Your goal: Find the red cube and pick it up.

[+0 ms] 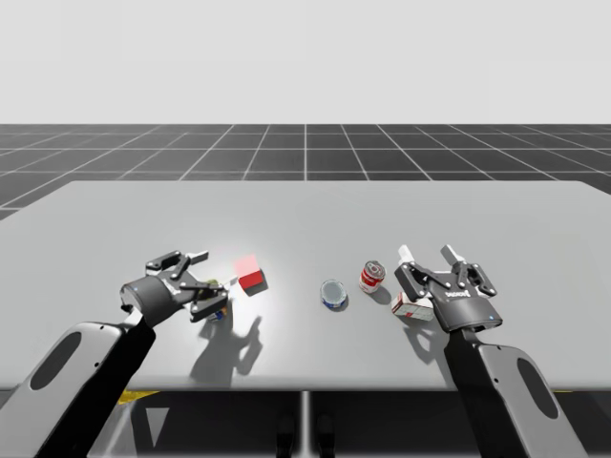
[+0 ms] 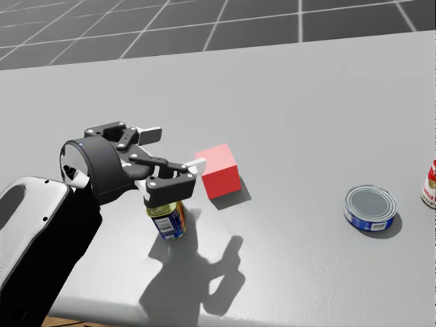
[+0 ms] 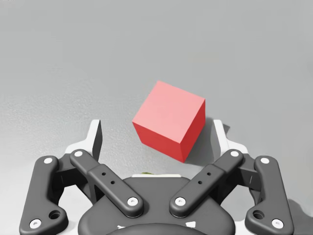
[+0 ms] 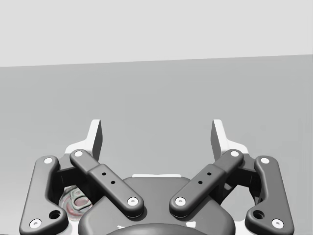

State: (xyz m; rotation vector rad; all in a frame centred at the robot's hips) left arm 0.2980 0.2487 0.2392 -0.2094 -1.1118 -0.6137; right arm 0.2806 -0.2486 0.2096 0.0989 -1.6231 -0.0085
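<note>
Your left tool (image 2: 174, 148) hung at the left of the surface (image 1: 305, 215) with its fingers spread wide, gripping nothing. Under it a small blue and yellow can (image 2: 168, 219) stood upright. Just to its right the red cube (image 3: 168, 120) rested on the surface; in the left wrist view you had it just ahead of the tool, in line with the gap between the fingers and clear of both. Well to the right of the cube lay a flat blue round can (image 1: 334, 293), and near that an upright red and white can (image 1: 371, 277). Beside that can, a white and red box (image 1: 412, 307) lay partly beneath your right tool (image 1: 427, 253), whose fingers also stood wide apart above the surface.
</note>
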